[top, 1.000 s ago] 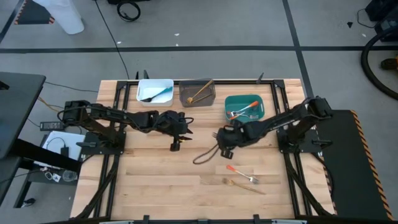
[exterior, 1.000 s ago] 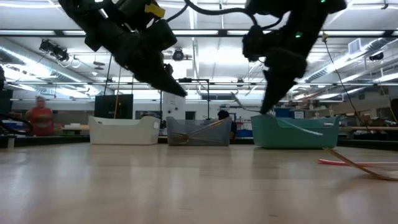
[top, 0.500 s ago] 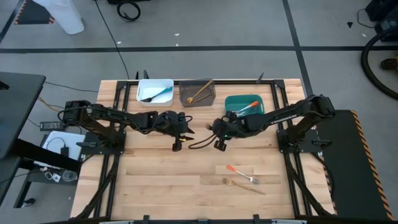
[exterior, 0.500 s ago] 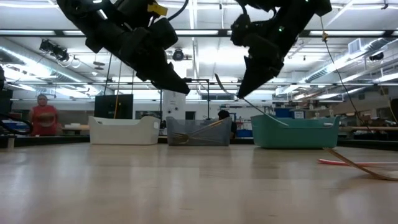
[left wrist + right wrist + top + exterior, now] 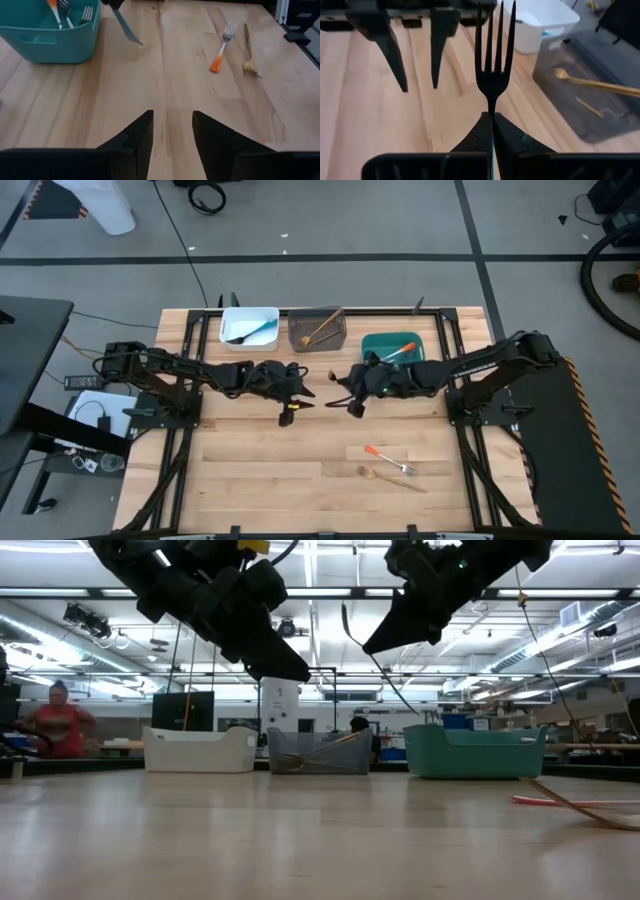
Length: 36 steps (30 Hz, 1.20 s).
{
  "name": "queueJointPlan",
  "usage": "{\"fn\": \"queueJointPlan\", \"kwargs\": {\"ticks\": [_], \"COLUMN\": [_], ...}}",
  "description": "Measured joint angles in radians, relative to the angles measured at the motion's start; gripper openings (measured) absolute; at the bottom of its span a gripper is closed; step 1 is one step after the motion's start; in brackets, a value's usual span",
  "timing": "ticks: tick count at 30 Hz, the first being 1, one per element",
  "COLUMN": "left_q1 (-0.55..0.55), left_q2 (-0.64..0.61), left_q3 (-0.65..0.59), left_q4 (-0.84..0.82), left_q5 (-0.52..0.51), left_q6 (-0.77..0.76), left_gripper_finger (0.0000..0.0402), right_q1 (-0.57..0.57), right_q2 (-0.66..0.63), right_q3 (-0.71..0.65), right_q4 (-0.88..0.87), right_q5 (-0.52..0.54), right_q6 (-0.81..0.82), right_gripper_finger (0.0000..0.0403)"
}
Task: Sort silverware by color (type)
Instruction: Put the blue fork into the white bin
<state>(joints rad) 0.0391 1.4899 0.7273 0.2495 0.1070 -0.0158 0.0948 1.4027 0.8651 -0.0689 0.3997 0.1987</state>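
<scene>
Forks loose on table [image 5: 250, 470]: two, orange-handled fork [image 5: 387, 459], golden fork [image 5: 392, 478].

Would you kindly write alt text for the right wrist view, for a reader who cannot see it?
The right tool is shut on a dark fork, held with its tines pointing away from the camera. Beyond it, the left tool hangs open over the wooden table, with a white bin and a grey bin holding a golden fork beside it.

Grey floor [image 5: 350, 240], bright ceiling strip lights [image 5: 330, 595]
</scene>
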Motion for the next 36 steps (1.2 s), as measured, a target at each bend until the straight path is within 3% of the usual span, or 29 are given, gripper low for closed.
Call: {"fn": "queueJointPlan", "kwargs": {"ticks": [13, 25, 31, 36], "left_q1": [0.001, 0.001, -0.029, -0.089], "left_q2": [0.000, 0.001, 0.039, 0.077], "left_q3": [0.000, 0.000, 0.001, 0.022], "left_q4": [0.081, 0.230, 0.334, 0.373], "left_q5": [0.000, -0.006, -0.172, -0.440], "left_q6": [-0.029, -0.064, -0.067, -0.001], "left_gripper_finger": [0.0144, 0.0144, 0.0144, 0.0144], "right_q1": [-0.008, -0.003, 0.027, 0.051], "right_q2": [-0.074, -0.080, -0.080, -0.080], "right_q3": [-0.157, -0.325, -0.343, -0.343], "right_q4": [0.231, 0.695, 0.833, 0.864], "right_q5": [-0.004, -0.005, 0.012, 0.131], "right_q6": [-0.070, -0.195, -0.273, -0.322], "right_gripper_finger": [0.0011, 0.0011, 0.0011, 0.0011]}}
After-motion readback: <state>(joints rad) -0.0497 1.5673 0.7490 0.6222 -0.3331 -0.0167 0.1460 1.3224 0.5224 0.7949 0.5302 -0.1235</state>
